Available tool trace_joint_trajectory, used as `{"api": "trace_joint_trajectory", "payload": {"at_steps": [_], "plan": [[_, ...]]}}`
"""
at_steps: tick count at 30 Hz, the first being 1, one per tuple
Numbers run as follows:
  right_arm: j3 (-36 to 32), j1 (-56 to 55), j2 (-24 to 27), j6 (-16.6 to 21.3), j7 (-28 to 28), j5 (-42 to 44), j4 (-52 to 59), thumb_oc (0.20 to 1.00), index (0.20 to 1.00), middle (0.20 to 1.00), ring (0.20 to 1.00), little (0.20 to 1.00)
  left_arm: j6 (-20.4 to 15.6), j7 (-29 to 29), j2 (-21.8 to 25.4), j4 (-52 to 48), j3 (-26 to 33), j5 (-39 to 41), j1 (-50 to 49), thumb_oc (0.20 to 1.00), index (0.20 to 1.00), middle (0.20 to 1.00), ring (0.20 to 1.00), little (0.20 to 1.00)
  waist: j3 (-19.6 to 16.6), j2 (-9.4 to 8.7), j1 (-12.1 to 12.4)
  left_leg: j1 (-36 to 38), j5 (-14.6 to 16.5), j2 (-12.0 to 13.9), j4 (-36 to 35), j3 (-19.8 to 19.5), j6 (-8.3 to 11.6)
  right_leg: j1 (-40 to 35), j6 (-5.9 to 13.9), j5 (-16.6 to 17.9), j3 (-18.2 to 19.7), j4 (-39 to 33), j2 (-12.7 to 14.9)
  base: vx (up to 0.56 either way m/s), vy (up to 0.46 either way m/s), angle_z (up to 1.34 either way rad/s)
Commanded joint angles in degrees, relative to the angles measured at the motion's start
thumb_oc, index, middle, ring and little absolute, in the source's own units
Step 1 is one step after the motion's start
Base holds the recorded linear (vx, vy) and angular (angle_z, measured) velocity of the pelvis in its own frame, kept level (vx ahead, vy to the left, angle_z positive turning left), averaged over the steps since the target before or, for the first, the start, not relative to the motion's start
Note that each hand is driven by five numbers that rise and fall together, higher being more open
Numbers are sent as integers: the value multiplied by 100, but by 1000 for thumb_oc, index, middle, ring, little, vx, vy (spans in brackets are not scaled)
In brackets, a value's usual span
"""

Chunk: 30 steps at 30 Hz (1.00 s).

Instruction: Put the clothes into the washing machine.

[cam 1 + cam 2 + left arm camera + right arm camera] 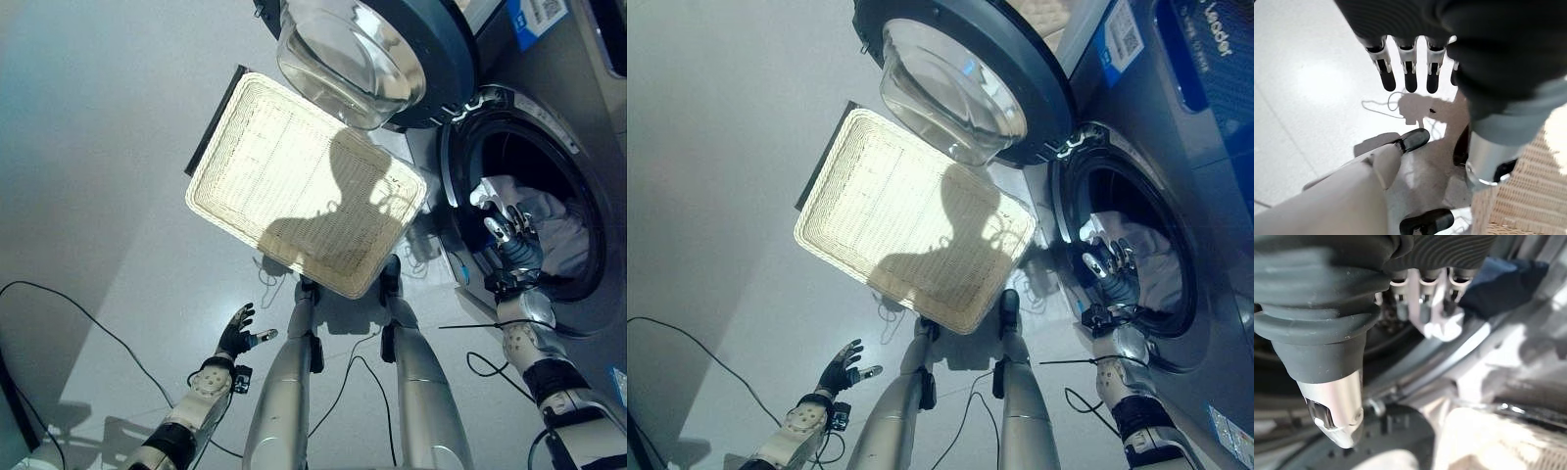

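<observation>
The right hand, fingers loosely spread and holding nothing, sits at the drum mouth with the clothes just beyond it inside; the left hand hangs open over the floor.

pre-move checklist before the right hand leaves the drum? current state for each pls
1. Washer door swung fully open: ok.
2. Clothes inside the drum: ok, pale cloth lies past the rim.
3. Right hand free of cloth: ok, fingers at the opening, holding nothing.
4. Basket emptied: ok, nothing left in it.
5. Left hand idle and open, over bare floor: ok.
</observation>
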State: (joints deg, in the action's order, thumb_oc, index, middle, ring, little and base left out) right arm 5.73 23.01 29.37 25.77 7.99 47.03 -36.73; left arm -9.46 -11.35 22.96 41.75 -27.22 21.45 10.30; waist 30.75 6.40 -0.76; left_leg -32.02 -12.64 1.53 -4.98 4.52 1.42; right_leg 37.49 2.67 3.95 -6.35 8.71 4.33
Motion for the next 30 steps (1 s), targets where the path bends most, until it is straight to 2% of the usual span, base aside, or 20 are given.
{"api": "trace_joint_trajectory", "payload": {"at_steps": [1, 3, 4, 6, 7, 9, 12, 16, 21, 23, 27, 30], "plan": [[102, 117, 36, 140, 238, -245, 115, 1000, 1000, 1000, 1000, 1000, -174, -91, 67, 151, 43, -39, -209, 865, 865, 865, 865, 865, -95, -181, 66, -75, 477, -431, 353, 49, 140, -120, 332, 531, -239, -539, -169, 4, 32, 2], [117, 106, -89, 6, 99, 57, 12, 1000, 1000, 1000, 1000, 1000, -170, -120, 41, 177, 1, 5, -182, 865, 865, 865, 865, 865, -95, -161, 66, -62, 483, -430, 341, 47, 150, -128, 336, 504, -230, -526, -175, 1, 24, 0], [117, 145, -269, -362, -79, 528, -215, 1000, 1000, 1000, 1000, 1000, -153, -126, -6, 231, -15, 26, -106, 865, 865, 865, 865, 865, -95, -140, 83, -98, 456, -432, 324, 44, 156, -91, 334, 510, -219, -521, -179, 0, 0, 0], [106, 185, -318, -467, -252, 670, -387, 1000, 1000, 1000, 1000, 1000, -152, -136, -30, 263, -29, 24, -62, 871, 871, 871, 871, 871, -95, -132, 94, -122, 445, -433, 318, 41, 153, -70, 331, 520, -218, -527, -176, 0, 0, 0], [121, 291, -436, -823, -510, 900, -660, 1000, 1000, 1000, 1000, 1000, -165, -145, -74, 335, -51, 37, 32, 878, 878, 878, 878, 878, -95, -115, 121, -207, 412, -436, 324, 34, 153, 3, 323, 555, -226, -532, -167, 0, 0, 0], [218, 368, -551, -1133, -799, 1070, -899, 1000, 1000, 1000, 1000, 1000, -154, -182, -116, 372, -112, 21, 92, 890, 890, 890, 890, 890, -95, -94, 152, -219, 413, -438, 315, 26, 150, 11, 317, 543, -241, -537, -159, 0, 0, 0], [311, 529, -733, -1469, -1047, 1492, -1237, 1000, 1000, 1000, 1000, 1000, -98, -259, -176, 398, -188, 40, 227, 928, 928, 928, 928, 928, -95, -62, 201, -345, 415, -468, 426, -17, 144, 110, 303, 544, -243, -476, -143, 0, 0, 0], [207, 730, -873, -1848, -1326, 2147, -1684, 1000, 1000, 1000, 1000, 1000, -145, -323, -265, 477, -226, 51, 355, 918, 918, 918, 918, 918, -95, -2, 258, -530, 404, -497, 535, -68, 132, 273, 290, 506, -246, -332, -137, -4, -4, 4], [-37, 990, -956, -2040, -1222, 2645, -2236, 1000, 1000, 1000, 1000, 1000, -208, -502, -363, 442, -336, 195, 519, 925, 925, 925, 925, 925, -95, 128, 348, -805, 382, -546, 684, -211, 104, 548, 256, 332, -223, 63, -159, -3, -4, 2], [-181, 1090, -986, -2054, -1160, 2978, -2468, 1000, 1000, 1000, 1000, 1000, -225, -579, -421, 418, -366, 263, 615, 1000, 1000, 1000, 1000, 1000, -95, 189, 381, -949, 349, -560, 739, -268, 83, 708, 234, 282, -226, 233, -178, 11, -43, 11], [-519, 1273, -976, -2057, -957, 3846, -2807, 1000, 1000, 1000, 1000, 1000, -398, -676, -533, 280, -484, 466, 730, 1000, 1000, 1000, 1000, 1000, -95, 326, 431, -1178, 296, -580, 772, -359, 84, 982, 210, 202, -206, 465, -220, 30, -56, 11], [-566, 1347, -955, -2004, -884, 3987, -2803, 1000, 1000, 1000, 1000, 1000, -403, -721, -543, 169, -547, 491, 753, 1000, 1000, 1000, 1000, 1000, -95, 365, 438, -1244, 271, -573, 762, -357, 98, 1059, 204, 194, -195, 493, -238, 10, -27, 9]]}}
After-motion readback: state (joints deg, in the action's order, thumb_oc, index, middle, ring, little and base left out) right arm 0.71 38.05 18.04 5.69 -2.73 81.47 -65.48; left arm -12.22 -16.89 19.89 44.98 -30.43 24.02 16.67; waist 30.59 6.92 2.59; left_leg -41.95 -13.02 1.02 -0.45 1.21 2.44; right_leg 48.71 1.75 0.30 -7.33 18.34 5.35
